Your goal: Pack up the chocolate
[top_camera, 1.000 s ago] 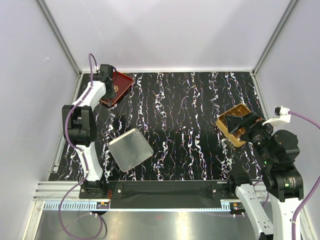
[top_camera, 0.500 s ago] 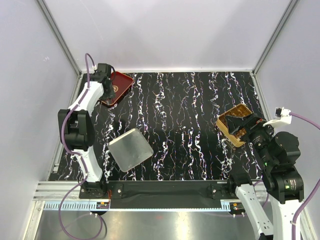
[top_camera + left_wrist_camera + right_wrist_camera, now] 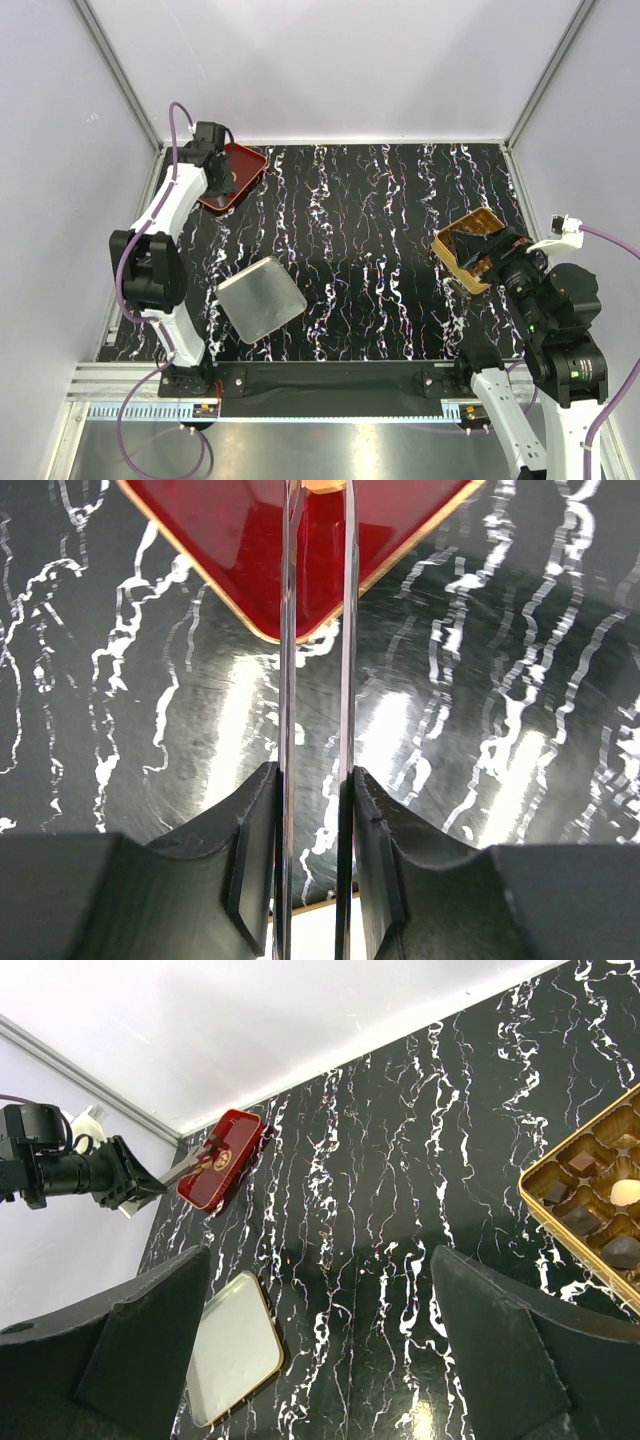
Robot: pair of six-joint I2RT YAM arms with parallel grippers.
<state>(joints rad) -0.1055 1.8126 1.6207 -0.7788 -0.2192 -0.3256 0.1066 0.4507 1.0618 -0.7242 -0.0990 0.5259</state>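
Moved: left arm's elbow has sunk toward the near-left and its wrist has edged to the far-left corner; right arm, box and lid sit as before.
Key relation: red tray [image 3: 240, 540] lies straight ahead of the left gripper [image 3: 313, 773], along the long axis of the tweezers [image 3: 289, 630] it carries.
Left claw: fingers pressed in on the tweezers, whose blades stand narrowly apart. A tan scrap sits between them at the top edge; I cannot tell whether it is a piece.
Right claw: right gripper [image 3: 315, 1260] has its fingers wide apart, over the gold box [image 3: 447, 255].
Chocolate: dark pieces [image 3: 556, 1192] and a cream piece [image 3: 625, 1192] sit in the box's compartments.
Nearer arm: left to the tray, right to the box; the two are well apart.
Materials: glossy red tray, gold-edged; thin shiny metal blades; silver lid [image 3: 260, 298] flat on the black veined table [image 3: 380, 230].
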